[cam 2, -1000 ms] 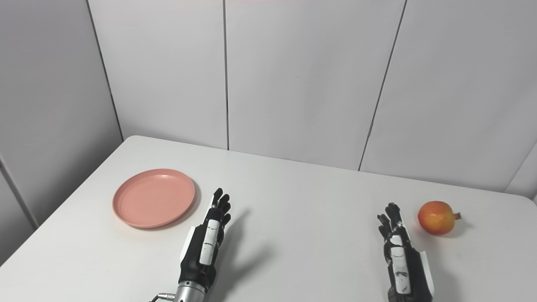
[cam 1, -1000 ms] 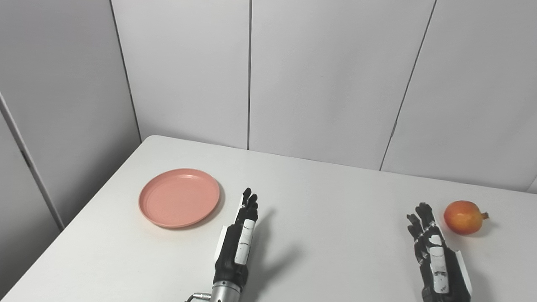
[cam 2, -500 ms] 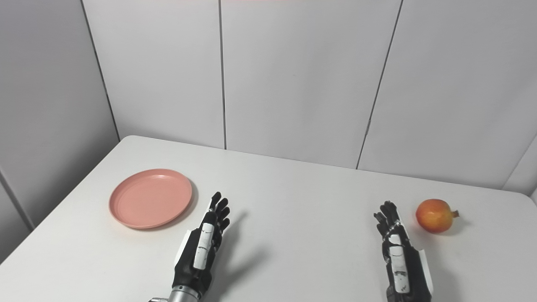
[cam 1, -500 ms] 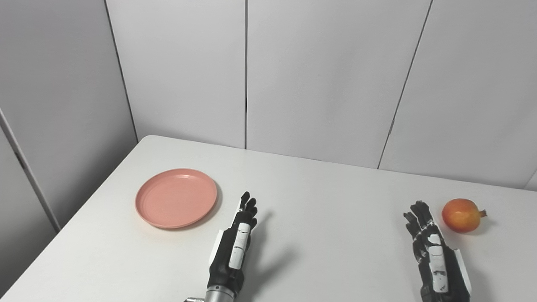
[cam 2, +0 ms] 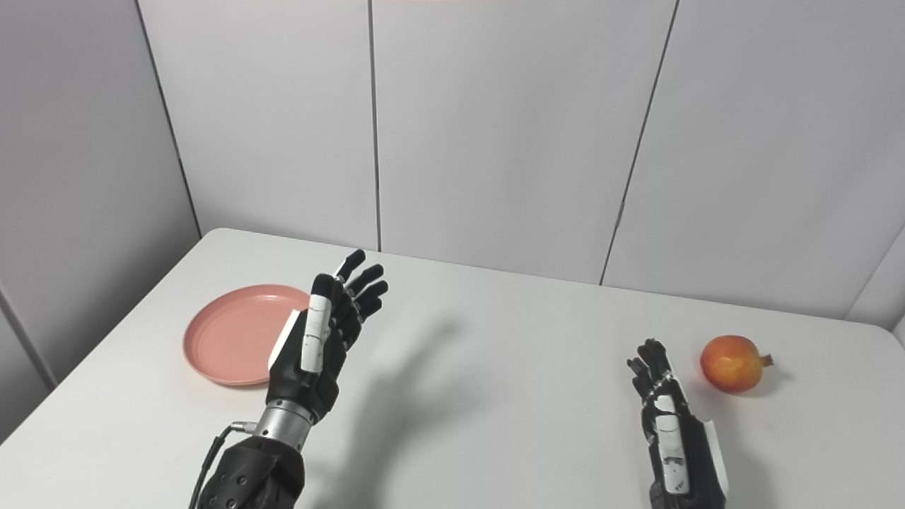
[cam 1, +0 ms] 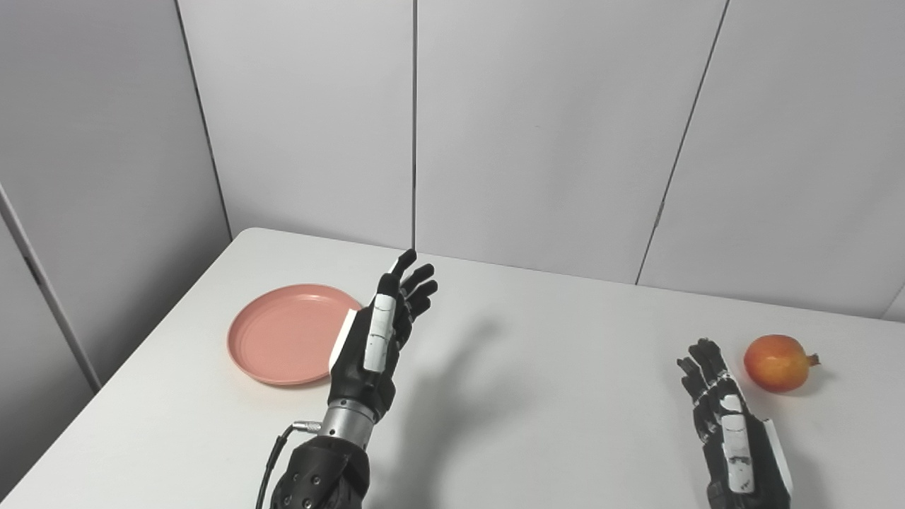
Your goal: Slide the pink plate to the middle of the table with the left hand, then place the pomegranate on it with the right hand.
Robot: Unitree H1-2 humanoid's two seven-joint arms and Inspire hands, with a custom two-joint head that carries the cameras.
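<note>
While left robot hand [cam 1: 375, 339] hovers spread, pink plate [cam 1: 283, 343] just left, pomegranate [cam 1: 778, 363] far right

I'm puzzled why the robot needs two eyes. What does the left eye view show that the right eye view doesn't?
The left eye view shows more of a dark slanted strip along the left wall panel. Only the right eye view shows the table's right corner. Both share the pink plate, partly hidden behind the raised, open left hand, and the open right hand beside the pomegranate.
</note>
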